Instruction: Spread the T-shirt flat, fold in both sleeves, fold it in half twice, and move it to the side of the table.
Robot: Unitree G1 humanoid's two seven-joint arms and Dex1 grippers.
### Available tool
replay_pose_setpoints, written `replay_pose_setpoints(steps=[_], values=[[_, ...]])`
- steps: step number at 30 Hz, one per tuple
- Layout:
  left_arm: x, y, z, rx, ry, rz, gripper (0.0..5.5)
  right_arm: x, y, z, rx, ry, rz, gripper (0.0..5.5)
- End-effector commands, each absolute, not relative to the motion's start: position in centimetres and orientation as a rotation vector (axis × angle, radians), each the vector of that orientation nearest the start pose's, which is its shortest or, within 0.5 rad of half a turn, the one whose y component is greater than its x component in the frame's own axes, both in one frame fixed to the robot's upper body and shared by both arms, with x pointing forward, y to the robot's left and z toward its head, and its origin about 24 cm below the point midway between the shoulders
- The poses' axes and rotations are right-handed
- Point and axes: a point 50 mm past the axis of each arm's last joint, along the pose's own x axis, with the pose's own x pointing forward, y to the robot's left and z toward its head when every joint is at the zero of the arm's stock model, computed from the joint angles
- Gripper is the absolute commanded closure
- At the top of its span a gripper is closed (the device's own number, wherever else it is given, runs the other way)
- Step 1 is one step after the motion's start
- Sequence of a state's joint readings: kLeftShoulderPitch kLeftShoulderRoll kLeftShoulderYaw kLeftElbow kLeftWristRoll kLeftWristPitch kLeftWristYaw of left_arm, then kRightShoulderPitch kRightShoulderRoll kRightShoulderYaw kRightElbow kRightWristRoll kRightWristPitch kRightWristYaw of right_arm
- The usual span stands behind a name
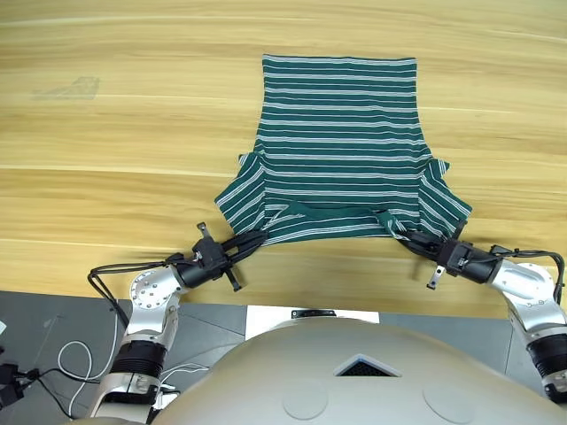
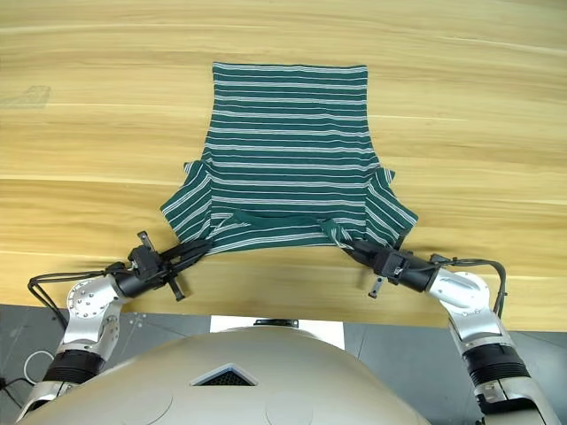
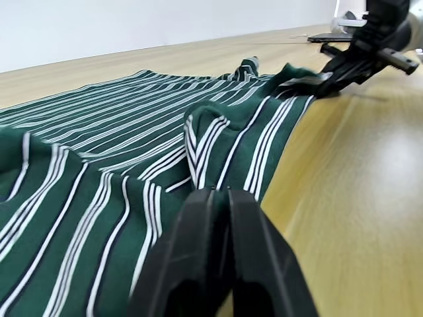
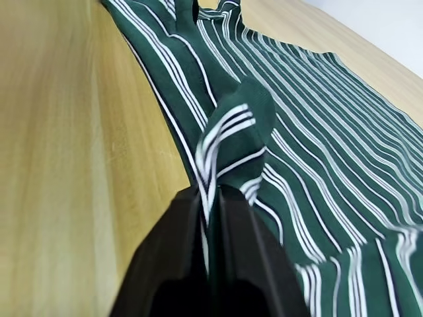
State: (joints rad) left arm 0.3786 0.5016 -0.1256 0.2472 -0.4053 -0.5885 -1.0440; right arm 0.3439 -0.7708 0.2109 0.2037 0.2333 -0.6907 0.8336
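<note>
The T-shirt [image 1: 341,146] lies flat by the tabletop's [image 1: 106,159] near edge, its long axis running toward the far edge, while the left gripper [image 1: 254,238] and right gripper [image 1: 410,237], equally near, each have fingers clenched on a near shoulder corner.

Head stereo pair: both eyes set high above the near edge of the worktop [image 1: 133,133], facing forward and down, far enough back to take in the whole T-shirt [image 1: 341,142] and both arms; the two share one scene, offset sideways. Left wrist camera: low and close behind the left tool [image 3: 221,195], skimming the cloth along the near edge toward the right tool [image 3: 317,79]. Right wrist camera: equally low and close behind its own tool, looking across the same striped cloth.
</note>
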Motion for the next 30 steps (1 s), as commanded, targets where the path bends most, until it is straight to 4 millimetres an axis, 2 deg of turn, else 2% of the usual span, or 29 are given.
replay_pose_setpoints(steps=[1,5,8,11,15,17,20,25,27,30], values=[[12.1,21.9,-1.7,0.033,0.126,-0.955,4.36,15.3,-24.9,2.3,-0.402,0.109,1.018,4.33],[11.6,22.0,-1.7,-0.003,0.109,-0.948,3.74,16.2,-25.2,2.0,-0.371,0.122,1.022,3.63],[11.7,22.5,-1.4,-0.039,0.089,-0.917,3.33,16.2,-25.1,1.6,-0.375,0.134,1.034,3.16],[11.9,23.4,-1.1,-0.076,0.065,-0.867,2.91,16.1,-25.8,1.5,-0.38,0.157,1.009,2.69],[14.0,25.3,1.0,-0.182,-0.091,-0.732,2.29,18.2,-27.8,3.4,-0.302,0.055,0.848,2.66],[15.4,25.4,1.9,-0.235,-0.158,-0.707,1.93,19.7,-28.0,4.6,-0.263,-0.01,0.818,2.66],[17.5,24.7,2.0,-0.215,-0.141,-0.696,1.75,21.4,-26.6,4.8,-0.246,-0.028,0.858,2.66],[22.3,22.4,2.0,-0.006,-0.053,-0.683,1.75,23.2,-23.2,3.0,-0.309,0.028,0.942,2.66],[24.9,20.8,2.2,0.114,-0.009,-0.701,1.75,24.0,-21.7,2.4,-0.343,0.044,0.967,2.66],[27.7,17.9,2.5,0.267,0.029,-0.815,1.75,24.5,-19.5,1.5,-0.354,0.049,1.015,2.66]])
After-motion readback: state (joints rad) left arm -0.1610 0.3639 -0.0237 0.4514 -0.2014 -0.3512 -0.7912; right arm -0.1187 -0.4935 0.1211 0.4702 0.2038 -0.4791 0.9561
